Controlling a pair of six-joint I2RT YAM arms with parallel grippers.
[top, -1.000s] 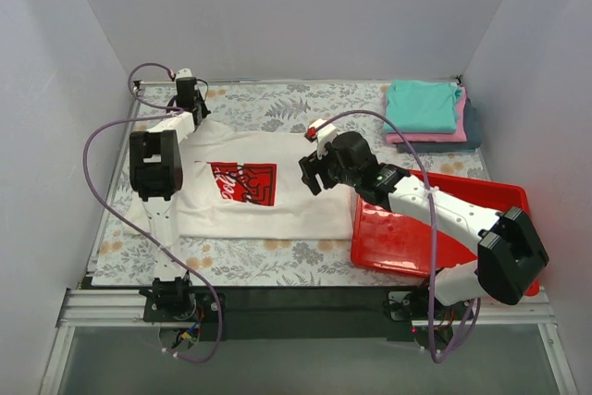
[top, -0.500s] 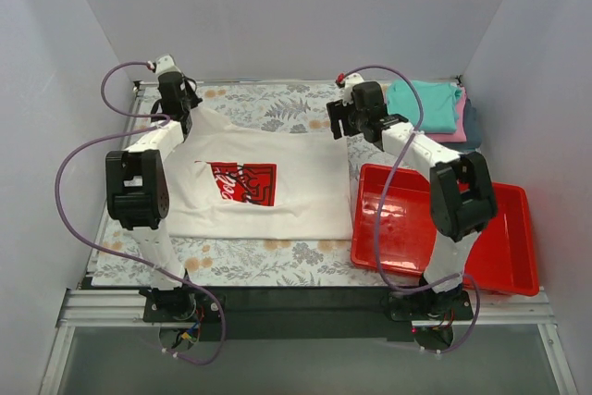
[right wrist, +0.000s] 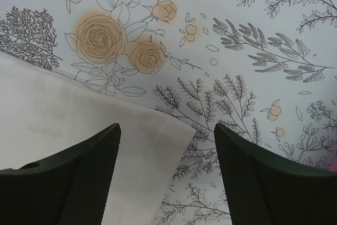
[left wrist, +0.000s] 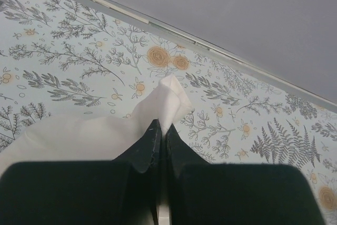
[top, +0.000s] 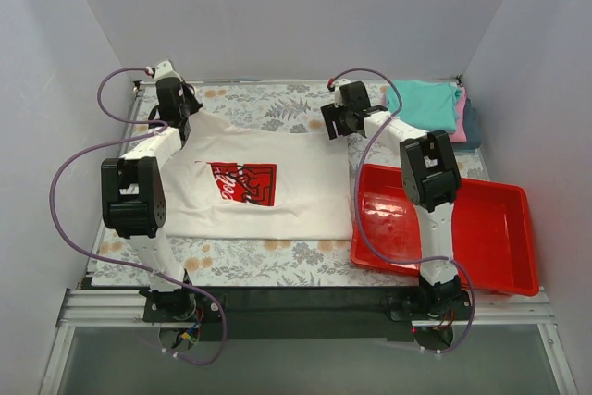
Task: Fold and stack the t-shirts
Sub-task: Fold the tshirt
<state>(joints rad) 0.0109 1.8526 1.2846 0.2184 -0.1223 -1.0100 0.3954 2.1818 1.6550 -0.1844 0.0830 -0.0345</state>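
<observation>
The white t-shirt (top: 268, 182) with the red logo print (top: 242, 182) lies spread on the floral table. My left gripper (top: 181, 125) is at the shirt's far left corner, shut on a pinch of the white cloth (left wrist: 169, 94), seen between the fingers (left wrist: 149, 143) in the left wrist view. My right gripper (top: 335, 123) is open above the shirt's far right corner (right wrist: 158, 146), jaws wide apart, holding nothing. Folded teal (top: 424, 104), pink (top: 455, 132) and dark blue-grey (top: 473, 127) shirts are stacked at the far right.
A red plastic tray (top: 481, 228) sits on the right, touching the white shirt's right edge. Grey walls close in the table on three sides. Purple cables loop from both arms.
The right arm swung from the shirt's right middle out to its far right corner. The left gripper stayed at the far left corner and lifted that corner of the shirt up.
</observation>
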